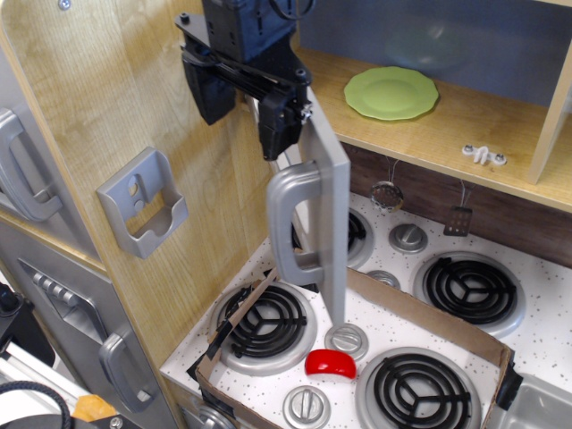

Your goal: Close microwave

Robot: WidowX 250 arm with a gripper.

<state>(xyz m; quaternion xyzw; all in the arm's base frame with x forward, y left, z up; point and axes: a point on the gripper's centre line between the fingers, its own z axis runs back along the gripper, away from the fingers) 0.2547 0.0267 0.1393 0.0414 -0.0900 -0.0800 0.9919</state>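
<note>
The microwave's grey door [332, 170] stands open, seen nearly edge-on, jutting out over the stove with its silver bar handle [288, 223] facing left. The wooden interior [465, 125] lies open behind it, with a green plate [391, 92] inside. My black gripper [243, 109] hangs at the door's top left corner, fingers spread. The right finger [278, 125] rests against the outer face of the door near its top. The left finger [209, 89] is in front of the wooden cabinet side. Nothing is held.
Below are a speckled stovetop with black burners [266, 320], silver knobs [346, 340], a red piece [331, 363] and a cardboard border [420, 315]. A grey holder [143, 206] sits on the tall cabinet's side. Small utensils [386, 193] hang behind the stove.
</note>
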